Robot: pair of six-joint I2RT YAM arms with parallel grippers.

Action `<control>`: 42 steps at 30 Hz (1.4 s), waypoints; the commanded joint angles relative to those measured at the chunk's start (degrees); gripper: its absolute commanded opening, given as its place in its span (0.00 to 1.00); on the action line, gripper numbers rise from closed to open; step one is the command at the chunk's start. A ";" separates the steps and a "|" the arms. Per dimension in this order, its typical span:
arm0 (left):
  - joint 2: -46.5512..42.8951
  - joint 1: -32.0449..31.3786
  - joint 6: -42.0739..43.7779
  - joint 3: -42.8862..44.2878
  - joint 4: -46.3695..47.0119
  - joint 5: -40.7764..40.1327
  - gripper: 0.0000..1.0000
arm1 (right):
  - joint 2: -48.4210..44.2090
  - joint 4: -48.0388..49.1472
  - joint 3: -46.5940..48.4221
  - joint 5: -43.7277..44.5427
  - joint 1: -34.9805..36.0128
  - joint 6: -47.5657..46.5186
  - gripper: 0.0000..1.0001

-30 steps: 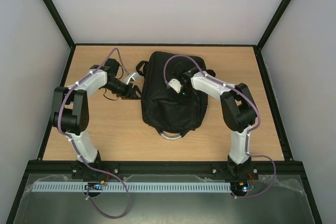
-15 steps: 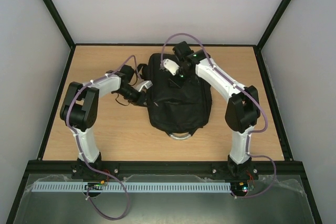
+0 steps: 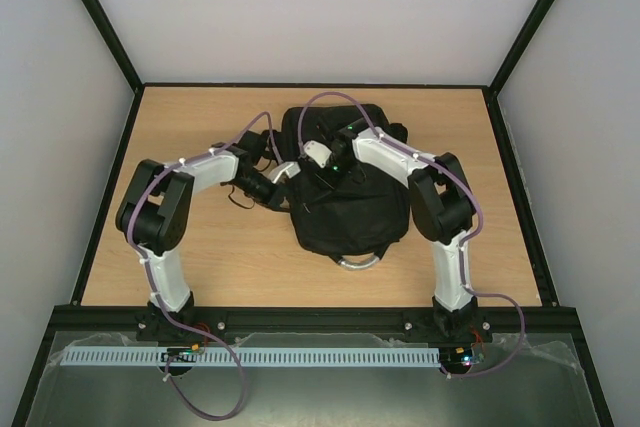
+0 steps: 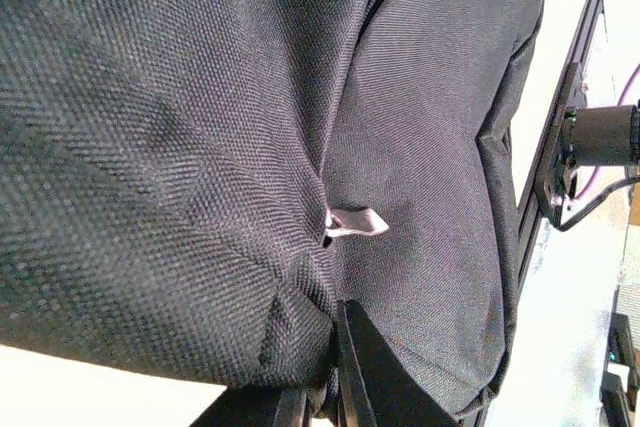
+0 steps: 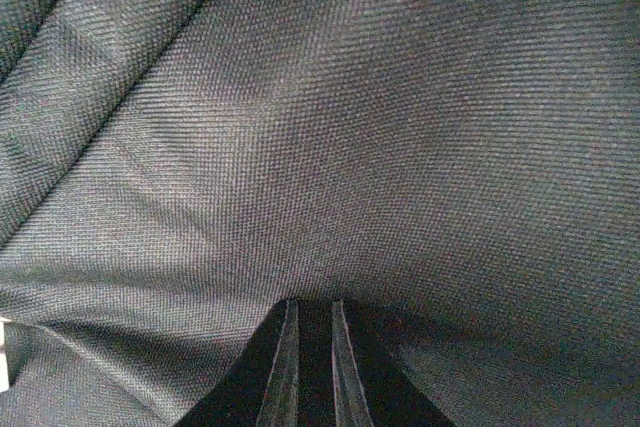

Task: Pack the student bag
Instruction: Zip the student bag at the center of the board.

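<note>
Wood-grain bench [image 3: 200, 257] carries the black bag [image 3: 350, 212], which lies flat at mid-bench with its silver handle [image 3: 358, 262] toward the arms' bases. Packing looks barely begun, to judge from this. Nothing to pack is in view, no pocket gapes, and what is inside cannot be told. You have both arms on the bag. Your left fingers [image 4: 368, 379] sit at its left edge, where fabric bunches into folds right at their tips. Only one finger shows clearly, so whether they pinch cloth cannot be told. Your right fingers [image 5: 265, 377] press tips-first against the top panel, drawn close with a thin slit between and no fabric visibly caught. A small grey zip pull [image 4: 357, 220] lies just beyond the left fingers, untouched.
</note>
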 commanded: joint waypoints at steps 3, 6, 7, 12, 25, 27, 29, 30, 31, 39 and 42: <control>-4.53 0.36 -0.38 -1.04 -2.38 1.37 0.22 | -2.09 -4.86 -2.68 4.63 -2.30 1.51 0.15; -5.09 1.77 -0.37 -0.40 -3.50 2.03 0.36 | -7.13 -5.37 -5.01 2.42 -2.25 0.84 0.22; -4.92 2.29 -0.04 -0.14 -4.22 2.81 0.36 | -8.66 -5.46 -6.29 1.80 -2.31 0.82 0.25; -3.22 3.28 -0.05 0.61 -5.12 4.12 0.37 | -13.21 -3.88 -16.01 1.96 -2.23 1.40 0.33; -1.35 -2.10 -2.70 1.88 -3.29 0.98 0.47 | -13.57 -0.96 -23.38 4.29 -3.70 1.86 0.31; -0.95 -2.69 -3.05 2.11 -3.03 0.13 0.43 | -15.60 -1.24 -23.69 4.89 -3.83 1.22 0.31; -0.29 -2.99 -3.24 2.29 -2.62 0.46 0.36 | -17.74 -1.39 -24.19 6.42 -4.08 0.17 0.31; 0.17 -3.14 -3.09 2.50 -2.48 1.05 0.32 | -18.65 -1.72 -24.57 7.06 -4.39 -0.41 0.30; 0.85 -3.42 -2.79 2.78 -2.44 2.03 0.27 | -19.80 -2.27 -25.05 7.29 -4.94 -0.90 0.30; 8.38 -8.70 -3.31 12.30 -2.83 8.33 0.03 | -37.31 -3.91 -27.44 1.16 -6.62 -2.22 0.30; 9.82 -9.76 -6.62 13.99 -0.68 10.41 0.02 | -41.34 -1.89 -30.18 -3.30 -6.62 1.45 0.46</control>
